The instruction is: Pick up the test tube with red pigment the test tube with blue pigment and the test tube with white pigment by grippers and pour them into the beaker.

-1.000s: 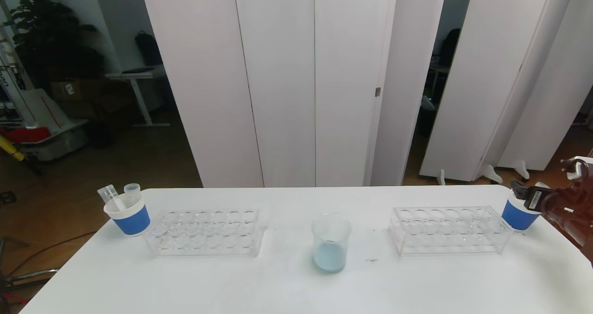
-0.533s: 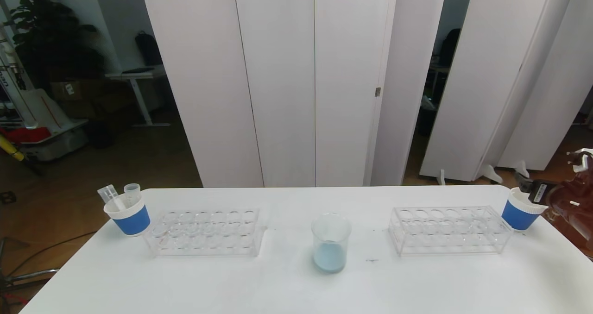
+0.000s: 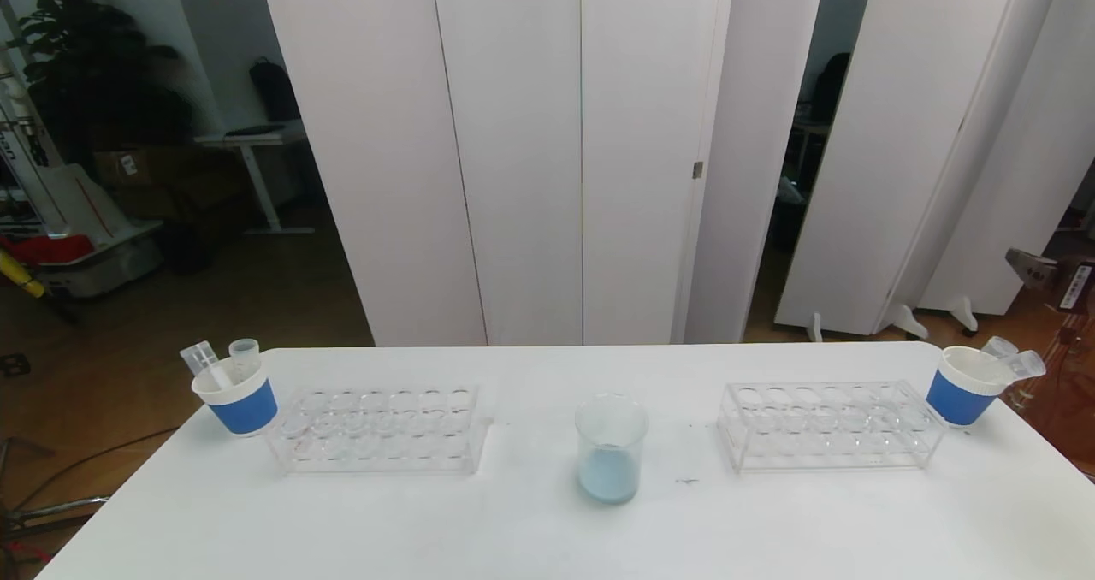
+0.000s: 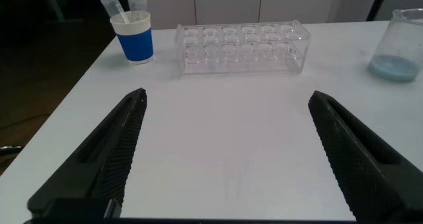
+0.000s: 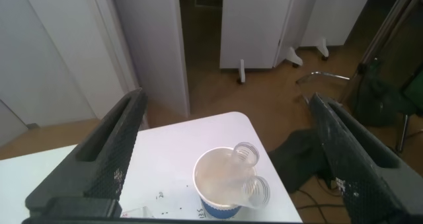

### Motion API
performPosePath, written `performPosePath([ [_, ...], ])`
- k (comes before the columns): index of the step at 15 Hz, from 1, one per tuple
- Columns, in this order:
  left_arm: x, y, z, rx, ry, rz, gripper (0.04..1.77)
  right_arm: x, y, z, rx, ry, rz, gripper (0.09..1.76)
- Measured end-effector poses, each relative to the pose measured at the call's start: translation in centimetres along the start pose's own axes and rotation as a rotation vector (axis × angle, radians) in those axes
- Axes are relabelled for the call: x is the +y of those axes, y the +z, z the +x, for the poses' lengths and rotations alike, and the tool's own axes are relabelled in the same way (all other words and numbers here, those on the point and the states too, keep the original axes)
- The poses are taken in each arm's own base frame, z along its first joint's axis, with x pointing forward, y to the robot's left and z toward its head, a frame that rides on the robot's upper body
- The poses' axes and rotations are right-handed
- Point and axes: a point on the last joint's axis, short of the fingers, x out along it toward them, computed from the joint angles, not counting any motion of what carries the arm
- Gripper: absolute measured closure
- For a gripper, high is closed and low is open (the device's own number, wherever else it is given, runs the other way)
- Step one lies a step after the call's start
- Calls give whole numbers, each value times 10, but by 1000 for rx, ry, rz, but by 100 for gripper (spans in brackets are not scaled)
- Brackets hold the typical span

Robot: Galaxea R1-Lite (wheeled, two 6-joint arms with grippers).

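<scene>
Right gripper point(image 5: 225, 151) has lifted clear of your right cup point(image 3: 961, 389), jaws wide, empty; beaker point(image 3: 610, 447) holds pale-blue mix, racks empty—pouring looks finished.

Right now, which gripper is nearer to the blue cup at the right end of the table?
Right. The right gripper hangs open above that cup, which holds two emptied tubes. The left gripper is open over bare table at the other side, near the left rack.
</scene>
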Motion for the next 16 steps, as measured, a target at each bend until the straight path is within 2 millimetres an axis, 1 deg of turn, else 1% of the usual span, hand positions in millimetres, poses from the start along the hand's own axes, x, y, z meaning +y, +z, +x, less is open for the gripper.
performPosePath([
  [2, 0, 0, 0, 0, 0, 0, 6, 4, 28, -31, -34, 42, -4, 10],
  [4, 0, 0, 0, 0, 0, 0, 6, 10, 50, -68, -64, 84, -13, 10],
  [6, 0, 0, 0, 0, 0, 0, 6, 15, 67, -108, -93, 124, -21, 10],
  [8, 0, 0, 0, 0, 0, 0, 6, 21, 76, -153, -116, 173, -28, 10],
  [10, 0, 0, 0, 0, 0, 0, 6, 26, 77, -198, -136, 219, -32, 10],
  [12, 0, 0, 0, 0, 0, 0, 6, 28, 72, -241, -161, 264, -35, 10],
  [14, 0, 0, 0, 0, 0, 0, 6, 26, 59, -283, -174, 310, -37, 10],
  [16, 0, 0, 0, 0, 0, 0, 6, 20, 40, -318, -184, 334, -37, 10],
])
